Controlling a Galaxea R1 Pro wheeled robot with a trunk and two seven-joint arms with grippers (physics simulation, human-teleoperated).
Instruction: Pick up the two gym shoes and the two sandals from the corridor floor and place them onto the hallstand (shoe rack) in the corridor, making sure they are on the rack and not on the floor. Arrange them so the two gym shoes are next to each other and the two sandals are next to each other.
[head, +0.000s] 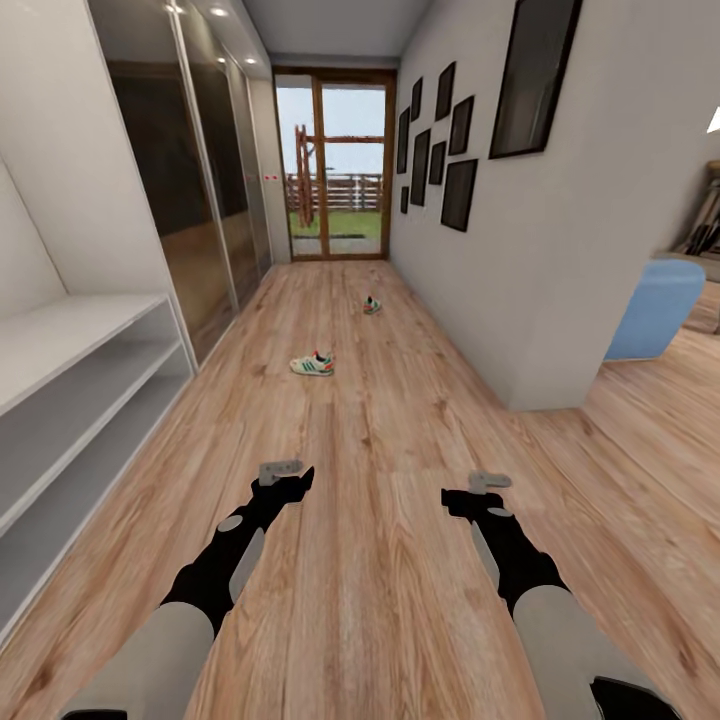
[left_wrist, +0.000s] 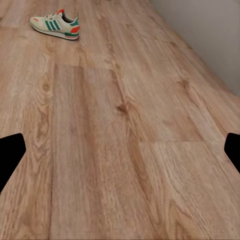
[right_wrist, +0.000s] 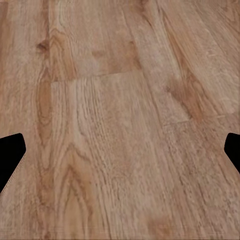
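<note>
One cream-white gym shoe (head: 312, 364) with green stripes lies on its sole on the corridor floor (head: 380, 560), well ahead of both arms. The other gym shoe (head: 372, 305) lies farther down the corridor, near the right wall. In the left wrist view the nearer gym shoe (left_wrist: 55, 25) sits far beyond the fingertips (left_wrist: 11, 150). The pale hallstand (head: 80, 400), with its long open shelves, runs along the left. My left gripper (head: 283, 478) and right gripper (head: 475, 492) hover high over bare planks, both open and holding nothing. The sandals are out of view.
Dark glass sliding doors (head: 190, 200) follow the hallstand on the left. A glazed door (head: 335, 160) closes the corridor's far end. Black picture frames (head: 460, 150) hang on the right wall, whose corner (head: 540, 400) opens to a room with a blue seat (head: 655, 305).
</note>
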